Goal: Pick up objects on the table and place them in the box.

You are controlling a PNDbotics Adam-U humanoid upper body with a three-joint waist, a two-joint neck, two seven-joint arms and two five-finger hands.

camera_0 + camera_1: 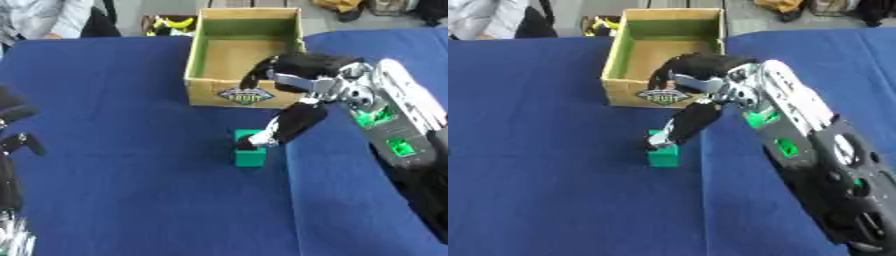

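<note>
A small green block (250,155) stands on the blue table (122,165), a short way in front of the cardboard box (206,89). The box has green inner walls and a logo on its front, and its brown floor shows bare. My right hand (302,70) hangs in front of the box's front right corner, with its arm coming in from the right. One long black digit (293,124) reaches down-left, and its pale tip hovers above the block. The other fingers (259,70) bend toward the box front and hold nothing. My left hand (19,140) rests at the left edge, fingers apart.
Behind the box, off the table's far edge, sits a dark container with something yellow (178,22) in it. A seam in the blue cloth (703,200) runs toward me from near the block. Bare cloth lies left of the block.
</note>
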